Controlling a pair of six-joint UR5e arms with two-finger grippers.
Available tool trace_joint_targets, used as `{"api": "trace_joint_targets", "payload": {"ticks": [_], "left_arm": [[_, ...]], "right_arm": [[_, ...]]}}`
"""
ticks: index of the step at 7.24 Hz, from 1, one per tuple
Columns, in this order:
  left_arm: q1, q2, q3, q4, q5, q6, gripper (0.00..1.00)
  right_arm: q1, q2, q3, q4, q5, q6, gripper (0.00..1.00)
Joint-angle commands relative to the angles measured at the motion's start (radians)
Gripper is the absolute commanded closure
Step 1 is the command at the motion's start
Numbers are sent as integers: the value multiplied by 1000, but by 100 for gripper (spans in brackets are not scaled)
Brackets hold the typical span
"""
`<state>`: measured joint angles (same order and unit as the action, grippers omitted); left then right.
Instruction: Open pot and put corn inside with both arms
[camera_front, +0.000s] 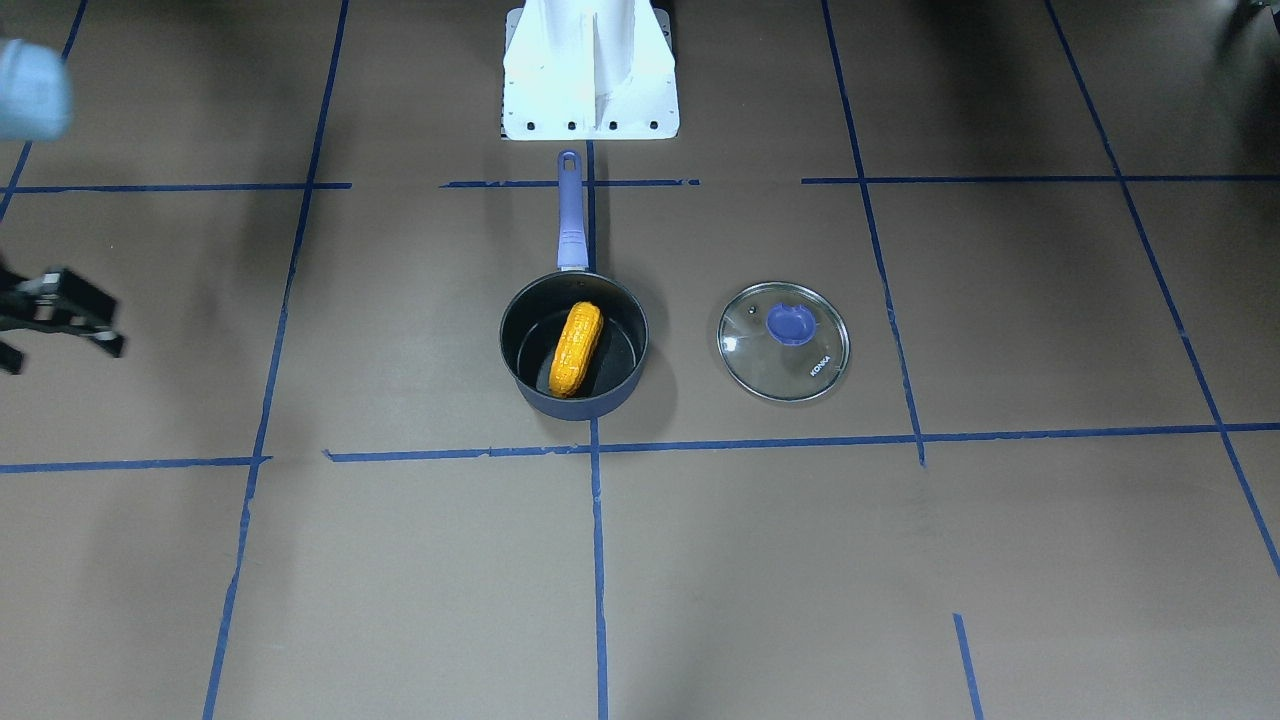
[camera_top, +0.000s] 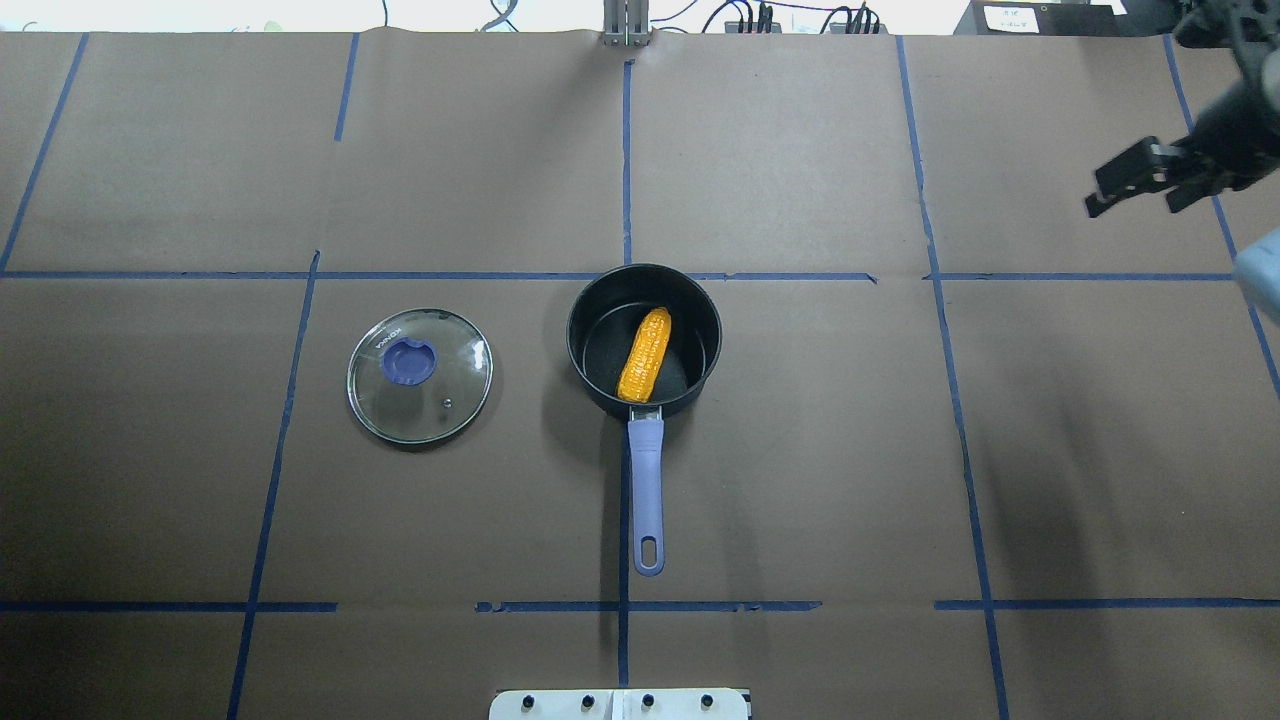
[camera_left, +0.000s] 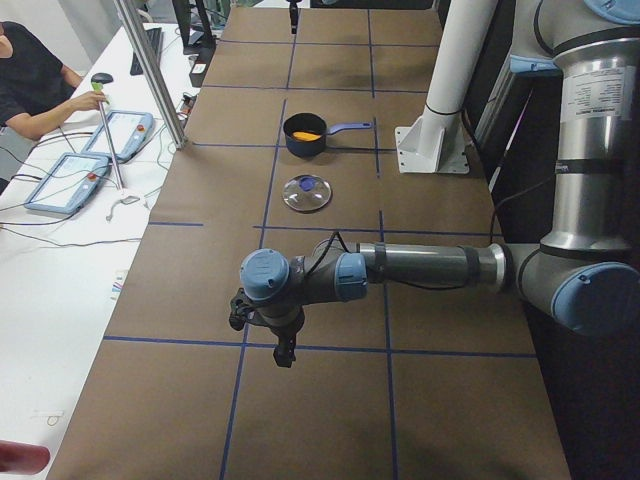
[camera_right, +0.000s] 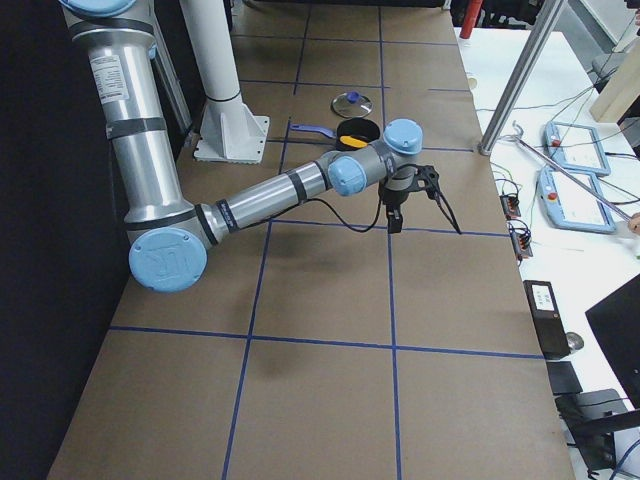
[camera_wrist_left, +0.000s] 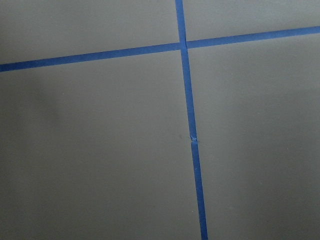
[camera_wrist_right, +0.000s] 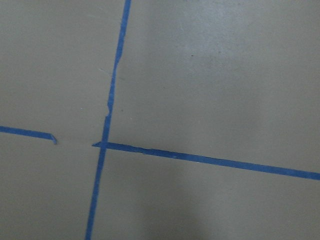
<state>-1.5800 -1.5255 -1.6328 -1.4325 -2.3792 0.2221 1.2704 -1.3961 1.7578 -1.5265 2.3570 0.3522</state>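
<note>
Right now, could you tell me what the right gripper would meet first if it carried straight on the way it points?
Most likely the table near a blue tape crossing; the right gripper seems to point down, far from the pot.

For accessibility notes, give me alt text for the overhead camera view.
A corn cob lies inside the open dark pot at centre, purple handle pointing toward the bottom edge. Its glass lid lies flat on the table to the left; the right gripper hangs open at the upper right edge.
</note>
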Motion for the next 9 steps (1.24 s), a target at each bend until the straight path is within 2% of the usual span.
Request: {"api": "trace_joint_targets", "payload": {"ticks": [1,2,3,4,5,7,9], "left_arm": [[0,-1,-5,0,-2,-3,0],[0,-1,-5,0,-2,-3,0],[0,-1,-5,0,-2,-3,0],[0,-1,-5,0,-2,-1,0],[0,-1,-5,0,-2,-1,0],[0,1,-4,0,-2,-1,0],[0,-1,-2,0,-2,0,0]], "right_arm": [[133,-61,-123,0,42,-263,0],[180,-89,-177,2,50,-360,0],[240,-116,-207,2,53,-378,0],[271,-133,-208,2,97,-377,0],[274,-118,-187,5,111,-375,0],[276,-158,-228,8,104,-375,0],[277,-181,-225,12,84,-378,0]]}}
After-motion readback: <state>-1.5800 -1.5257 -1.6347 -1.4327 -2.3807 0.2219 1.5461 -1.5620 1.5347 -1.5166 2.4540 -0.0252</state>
